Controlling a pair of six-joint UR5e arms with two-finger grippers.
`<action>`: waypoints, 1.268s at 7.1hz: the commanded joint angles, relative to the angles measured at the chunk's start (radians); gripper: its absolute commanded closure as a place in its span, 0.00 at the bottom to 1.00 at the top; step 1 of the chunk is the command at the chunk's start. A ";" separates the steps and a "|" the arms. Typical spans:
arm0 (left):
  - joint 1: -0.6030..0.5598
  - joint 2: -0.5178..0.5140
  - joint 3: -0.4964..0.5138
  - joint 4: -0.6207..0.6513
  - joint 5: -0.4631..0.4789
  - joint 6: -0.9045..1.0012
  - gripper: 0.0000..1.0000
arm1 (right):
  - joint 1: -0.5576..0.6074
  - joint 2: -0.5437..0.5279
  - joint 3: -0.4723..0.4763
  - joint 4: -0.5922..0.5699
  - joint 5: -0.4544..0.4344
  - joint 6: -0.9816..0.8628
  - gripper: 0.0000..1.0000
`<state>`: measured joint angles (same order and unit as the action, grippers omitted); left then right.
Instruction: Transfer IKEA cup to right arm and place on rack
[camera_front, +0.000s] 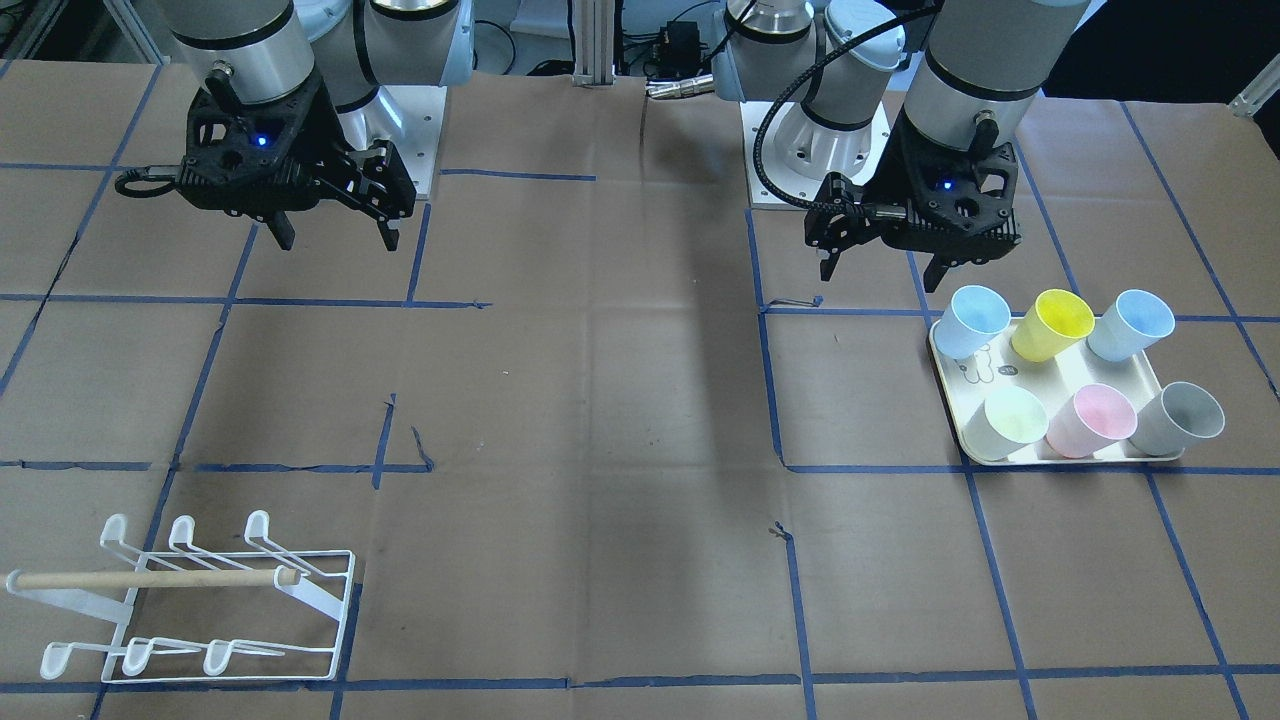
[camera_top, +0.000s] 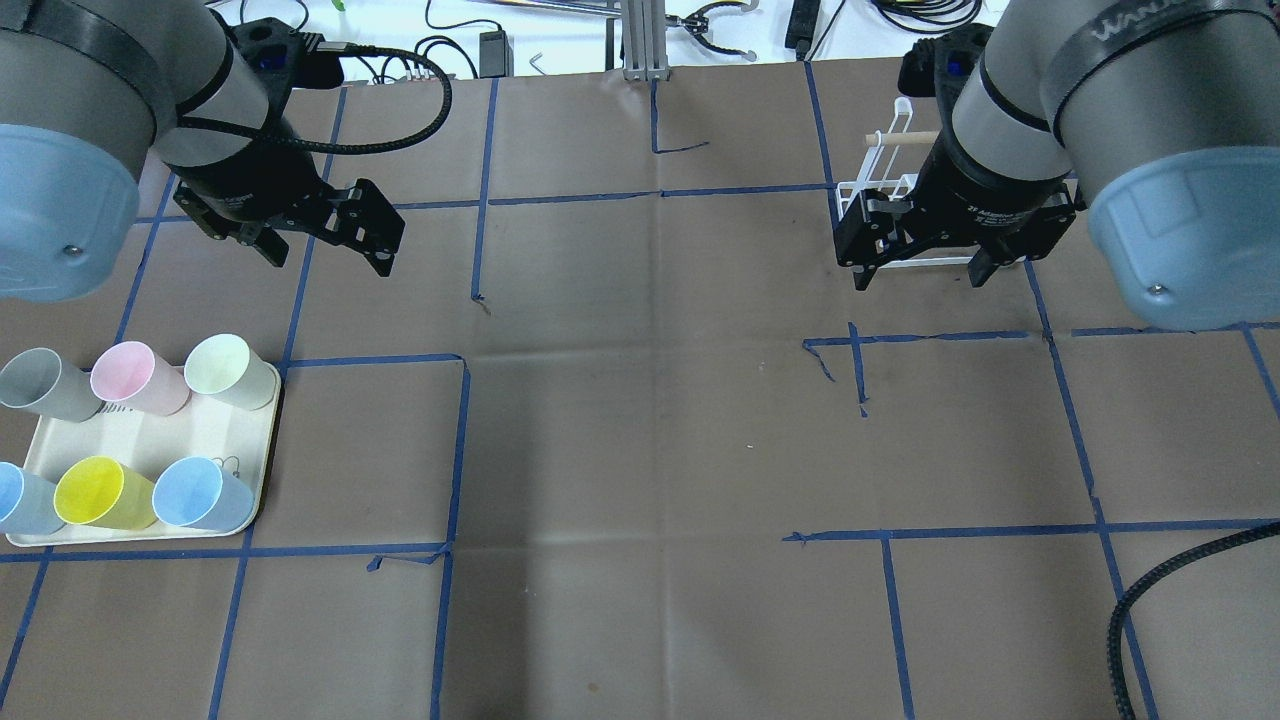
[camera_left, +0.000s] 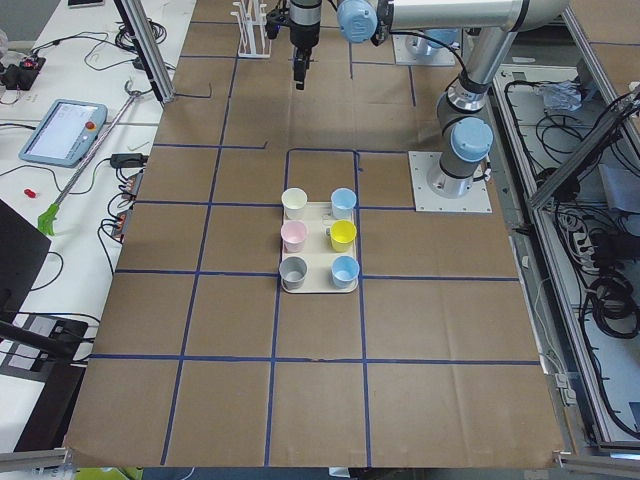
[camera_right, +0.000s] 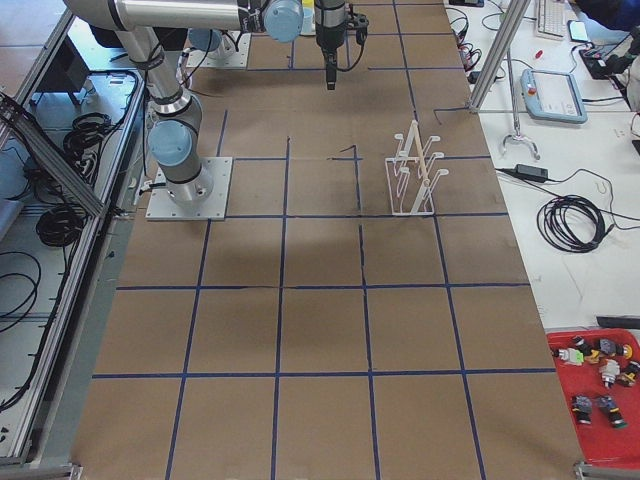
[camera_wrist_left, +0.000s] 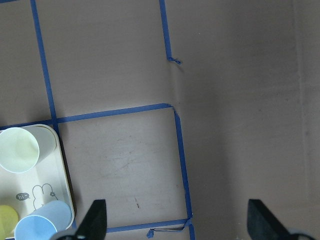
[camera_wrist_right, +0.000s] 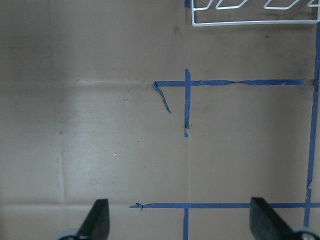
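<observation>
- The left tool (camera_front: 883, 272) hangs above the worktop (camera_front: 600, 450) with its two fingers spread wide. Nothing is between them and they touch nothing.
- In its own wrist view the left tool (camera_wrist_left: 180, 220) shows both fingertips far apart at the lower edge, with bare brown paper and blue tape lines (camera_wrist_left: 178, 150) beneath.
- It sits just beside the robot-side end of the cream tray (camera_front: 960, 375), above and apart from the tray and its cups.
- Six cups stand upright on the tray in two rows of three. The row nearer the robot holds a light blue cup (camera_front: 975, 320), a yellow cup (camera_front: 1050, 325) and a second blue cup (camera_front: 1130, 325).
- The farther row holds a pale green cup (camera_front: 1013, 420), a pink cup (camera_front: 1090, 420) and a grey cup (camera_front: 1180, 418). No tool touches any cup.
- The right tool (camera_front: 337, 242) is likewise spread fully, empty and clear of the worktop.
- Its wrist view shows the right tool (camera_wrist_right: 180, 220) with fingertips wide apart over taped paper, and the rack's base wire (camera_wrist_right: 255, 22) at the top edge.
- The white wire rack (camera_front: 315, 597) stands on the worktop at the robot's right, on the far side from the robot. Its wooden dowel (camera_front: 150, 578) lies across it, and its prongs are bare.
- From overhead, the right arm partly hides the rack (camera_top: 880, 195).
</observation>
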<state>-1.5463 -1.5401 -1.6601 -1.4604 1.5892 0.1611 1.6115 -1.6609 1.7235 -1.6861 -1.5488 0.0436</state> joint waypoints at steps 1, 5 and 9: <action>0.000 0.001 -0.004 0.000 0.000 0.000 0.01 | -0.001 -0.010 -0.016 0.002 -0.002 -0.002 0.00; 0.000 -0.002 0.002 0.000 0.000 0.002 0.01 | 0.001 -0.010 -0.021 0.002 -0.002 -0.002 0.00; 0.002 0.012 -0.024 0.000 -0.006 0.003 0.01 | -0.001 -0.011 -0.021 0.003 -0.002 0.002 0.00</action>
<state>-1.5449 -1.5314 -1.6765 -1.4604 1.5861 0.1652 1.6108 -1.6716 1.7027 -1.6840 -1.5509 0.0438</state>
